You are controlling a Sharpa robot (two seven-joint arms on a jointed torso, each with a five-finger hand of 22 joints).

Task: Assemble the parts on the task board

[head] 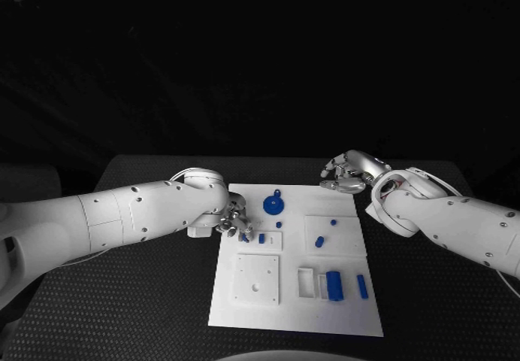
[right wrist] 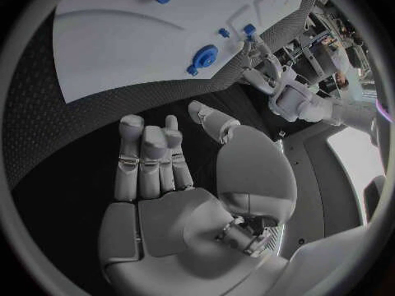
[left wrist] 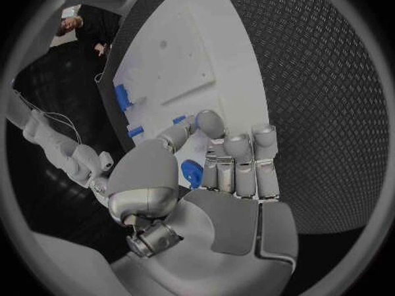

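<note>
The white task board (head: 292,259) lies in the middle of the black table. My left hand (head: 231,220) hovers over the board's left edge and holds nothing yet, opening above a small blue part (head: 244,237) that lies on the board. The left wrist view shows this part (left wrist: 178,120) on the board beside the fingertips (left wrist: 168,136). A round blue part (head: 274,203) sits near the board's far edge. My right hand (head: 349,173) hangs over the table beyond the board's far right corner, holding nothing, fingers (right wrist: 148,158) side by side and thumb apart.
Other blue parts on the board: a short peg (head: 261,238), a small dot (head: 279,224), an oval piece (head: 320,241), and two long bars (head: 335,286) near the right front. A raised white square plate (head: 258,278) sits at the left front.
</note>
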